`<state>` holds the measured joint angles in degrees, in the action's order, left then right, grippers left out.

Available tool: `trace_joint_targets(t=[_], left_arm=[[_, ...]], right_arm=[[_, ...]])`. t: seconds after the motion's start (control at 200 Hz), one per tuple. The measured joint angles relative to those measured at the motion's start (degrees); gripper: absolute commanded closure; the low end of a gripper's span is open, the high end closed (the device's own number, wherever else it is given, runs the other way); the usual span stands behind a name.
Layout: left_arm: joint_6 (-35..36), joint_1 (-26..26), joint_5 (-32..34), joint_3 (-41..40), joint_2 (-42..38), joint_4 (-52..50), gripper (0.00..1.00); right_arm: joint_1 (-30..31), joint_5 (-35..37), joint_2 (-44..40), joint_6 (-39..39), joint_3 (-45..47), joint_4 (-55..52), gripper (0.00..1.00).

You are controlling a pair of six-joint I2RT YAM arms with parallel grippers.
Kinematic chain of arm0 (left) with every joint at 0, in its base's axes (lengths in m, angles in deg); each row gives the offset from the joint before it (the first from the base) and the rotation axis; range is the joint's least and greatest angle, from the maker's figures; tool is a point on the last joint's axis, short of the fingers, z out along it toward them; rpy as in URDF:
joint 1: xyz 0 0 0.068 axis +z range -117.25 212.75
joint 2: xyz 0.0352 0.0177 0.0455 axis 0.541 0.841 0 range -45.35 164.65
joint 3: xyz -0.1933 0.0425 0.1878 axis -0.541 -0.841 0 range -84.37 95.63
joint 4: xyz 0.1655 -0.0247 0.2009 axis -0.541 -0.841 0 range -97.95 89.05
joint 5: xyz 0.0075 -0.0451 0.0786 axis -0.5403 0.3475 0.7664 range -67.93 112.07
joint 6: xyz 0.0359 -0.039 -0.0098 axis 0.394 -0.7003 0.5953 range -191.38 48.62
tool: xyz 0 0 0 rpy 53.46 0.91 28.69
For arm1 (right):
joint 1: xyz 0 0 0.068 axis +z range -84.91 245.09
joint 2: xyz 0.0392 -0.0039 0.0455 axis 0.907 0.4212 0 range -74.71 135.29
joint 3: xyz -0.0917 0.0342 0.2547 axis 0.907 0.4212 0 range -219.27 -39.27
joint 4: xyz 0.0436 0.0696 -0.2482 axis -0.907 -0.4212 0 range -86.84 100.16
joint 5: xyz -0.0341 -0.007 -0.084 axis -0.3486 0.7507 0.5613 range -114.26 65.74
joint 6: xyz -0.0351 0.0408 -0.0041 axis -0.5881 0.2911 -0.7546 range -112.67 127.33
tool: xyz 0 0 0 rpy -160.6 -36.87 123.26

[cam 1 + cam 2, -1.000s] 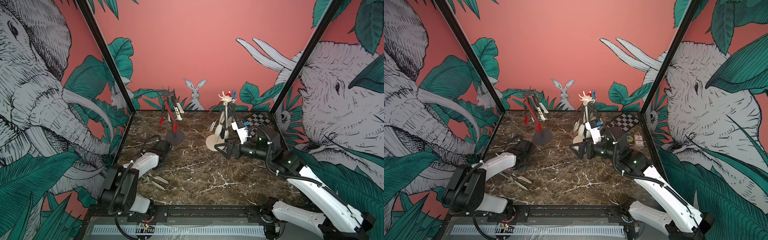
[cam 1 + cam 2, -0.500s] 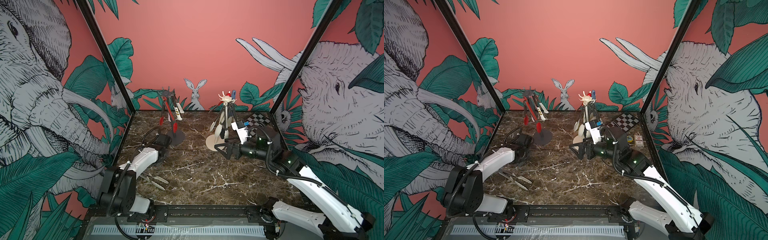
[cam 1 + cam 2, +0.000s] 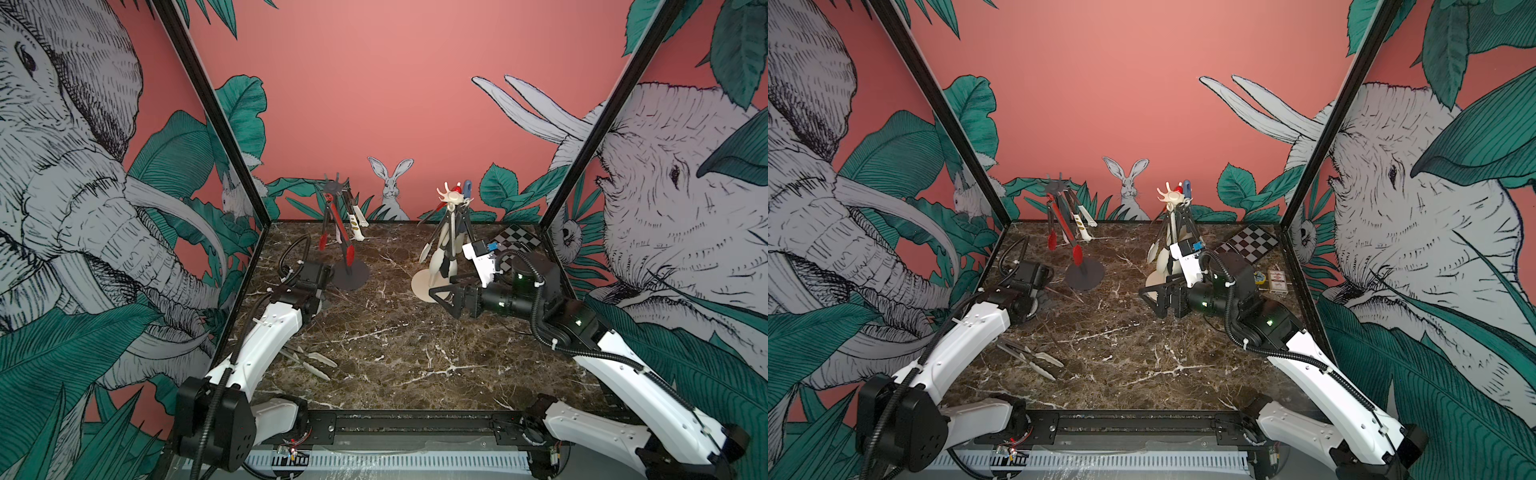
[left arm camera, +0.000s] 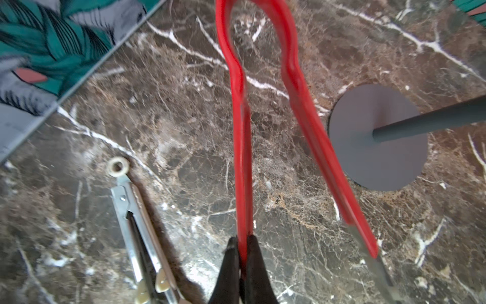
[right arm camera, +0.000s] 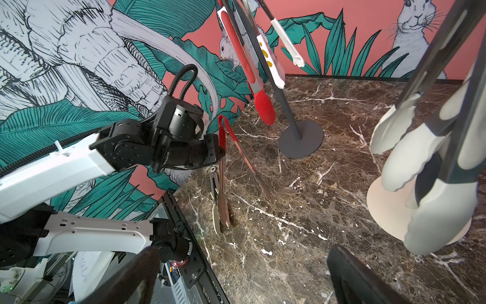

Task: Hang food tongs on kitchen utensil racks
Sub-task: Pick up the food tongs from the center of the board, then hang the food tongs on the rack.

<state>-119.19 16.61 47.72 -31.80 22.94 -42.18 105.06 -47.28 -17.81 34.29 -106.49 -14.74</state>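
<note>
Two left fingers [image 4: 229, 265] tight on red tongs [image 4: 243, 158], hidden from both top views; right fingers [image 5: 349, 276] wide, empty.

The salmon-pink back wall [image 3: 374, 83] bears a printed rabbit [image 3: 390, 187] among green leaves [image 3: 241, 108]. The side walls [image 3: 83, 257] show grey animals [image 3: 685, 216] beyond black corner posts [image 3: 212, 118]. The tabletop [image 3: 395, 357] is dark veined marble

marble-look tabletop [image 4: 171, 126]; matt grey rack base [image 4: 363, 163]; smooth red tongs [image 4: 243, 158].

The left wrist picture's edge crops the red tongs [image 4: 242, 171] and the grey rack [image 4: 363, 163].
</note>
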Motion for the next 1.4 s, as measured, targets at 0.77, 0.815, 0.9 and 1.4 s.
trace_joint_targets(t=[0.77, 0.815, 0.9, 1.4], left_arm=[[44.78, 6.34, -6.86, 2.49, -17.9, 11.89, 1.0], [46.64, 6.56, -7.82, 2.97, -17.97, 12.5, 1.0], [50.29, 6.97, -9.84, 3.78, -18.05, 13.44, 1.0], [60.54, 11.08, -24.83, 11.8, -14.88, 14.45, 1.0]], right_arm=[[-0.37, -0.42, 2.54, -1.07, -3.5, -0.24, 0.01], [-0.37, -0.52, 2.91, -1.18, -3.8, -0.26, 0.01], [-0.37, -0.85, 3.5, -1.53, -4.22, -0.31, 0.01], [-0.37, -1.92, 5.46, -2.56, -5.95, -0.46, 0.01]])
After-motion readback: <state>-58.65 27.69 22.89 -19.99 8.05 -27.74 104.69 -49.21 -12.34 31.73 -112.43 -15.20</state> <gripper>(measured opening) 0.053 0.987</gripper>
